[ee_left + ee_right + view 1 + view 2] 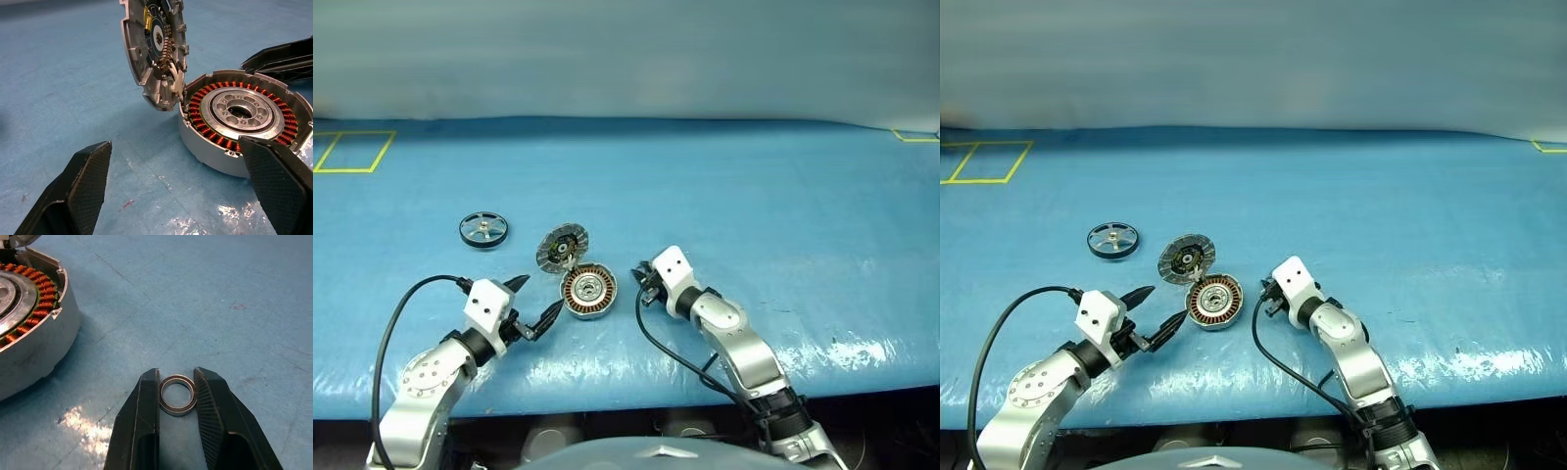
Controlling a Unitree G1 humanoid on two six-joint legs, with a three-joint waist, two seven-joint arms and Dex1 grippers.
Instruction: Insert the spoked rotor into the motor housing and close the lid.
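Right end effector pinches ring.

No legible text, labels, brands or numbers on anything.

A blue sheet covers the whole work surface, slightly wrinkled and glossy along its near edge, where patches of light glare off it at the right. Yellow tape marks a rectangle at the far left (another yellow corner sits at the far right). Behind the surface runs a pale grey-blue backdrop, possibly a wall or hung cloth. The lighting looks even and soft.
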